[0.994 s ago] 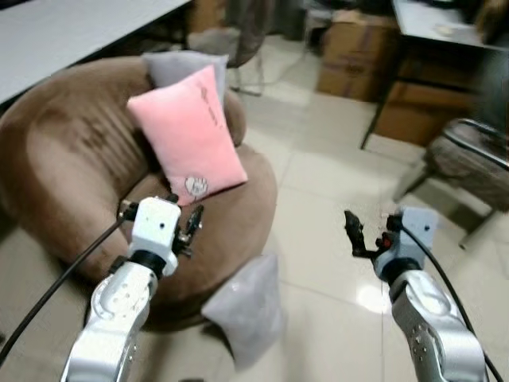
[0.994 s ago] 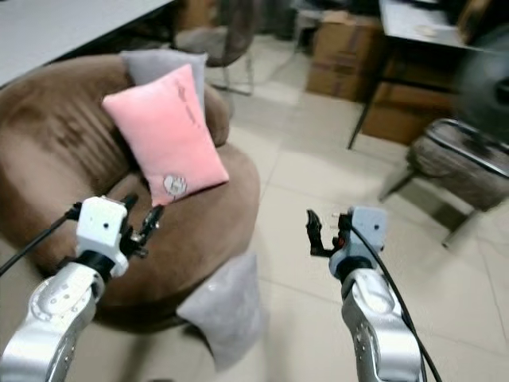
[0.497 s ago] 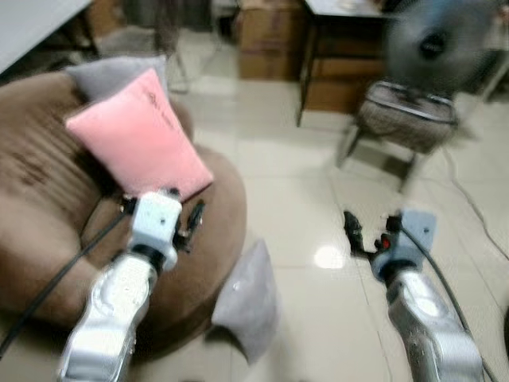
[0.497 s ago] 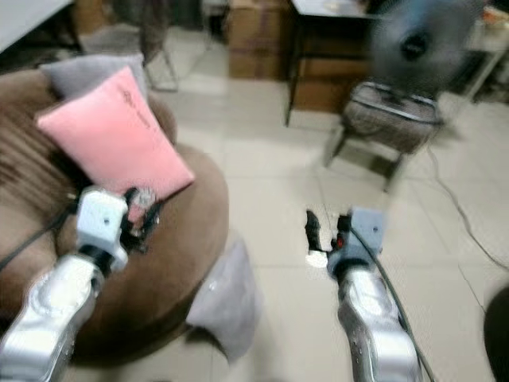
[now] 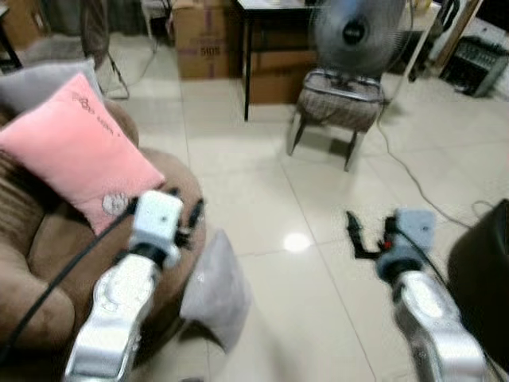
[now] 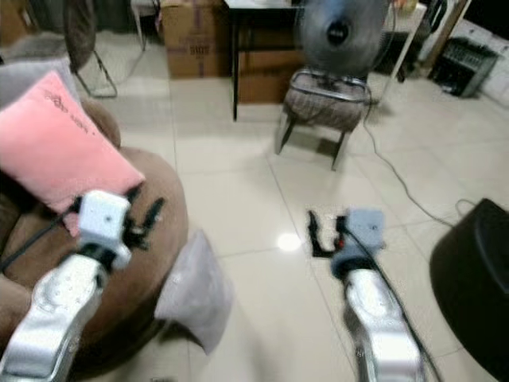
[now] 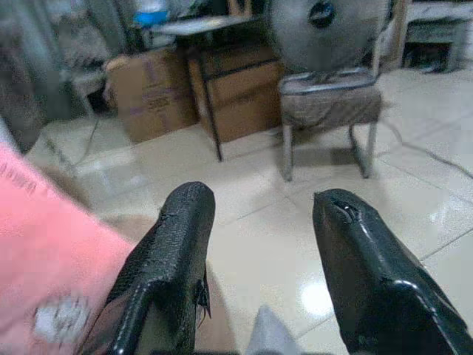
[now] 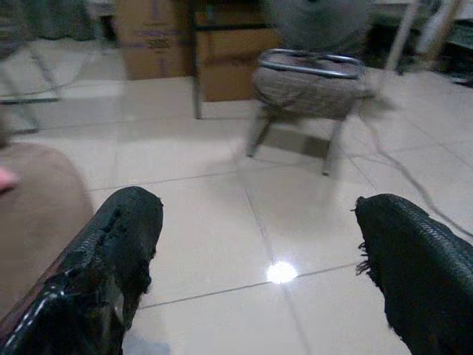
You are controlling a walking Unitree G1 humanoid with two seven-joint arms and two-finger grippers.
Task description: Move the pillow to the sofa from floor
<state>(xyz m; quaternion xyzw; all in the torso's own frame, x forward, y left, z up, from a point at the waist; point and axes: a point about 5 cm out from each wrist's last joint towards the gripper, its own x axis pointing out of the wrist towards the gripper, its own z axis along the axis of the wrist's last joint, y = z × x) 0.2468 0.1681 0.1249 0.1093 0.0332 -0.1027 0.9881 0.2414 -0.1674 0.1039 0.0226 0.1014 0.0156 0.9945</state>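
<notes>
The grey pillow (image 5: pixel 213 290) lay on the tiled floor (image 5: pixel 318 302), leaning against the front edge of the brown sofa (image 5: pixel 48 263), so the move had not been made: judged from how things lay, the whole of the task was left. A pink pillow (image 5: pixel 75 155) rested on the sofa seat, propped toward its back, with another grey cushion (image 5: pixel 40 79) behind it at the sofa's top. The left end effector (image 5: pixel 191 221) was held in the air over the sofa's front edge, just above and to the sofa side of the grey pillow, its two fingers (image 7: pixel 174 251) spread apart with nothing between them. The right end effector (image 5: pixel 356 236) hung over bare floor well away from the sofa, fingers (image 8: pixel 122 244) also spread wide and holding nothing. Neither touched the pillow. Beyond the sofa, across the floor, stood a chair (image 5: pixel 338 99) with a fan (image 5: pixel 354 32) behind it, cardboard boxes (image 5: pixel 203 40) by a dark bench (image 5: pixel 270 8), and a black round object (image 5: pixel 485 270) far from the sofa beside the right arm. What remained, as far as could be judged, was to reach down to the pillow, pinch it, lift it clear of the floor and set it on the sofa seat beside the pink one.
</notes>
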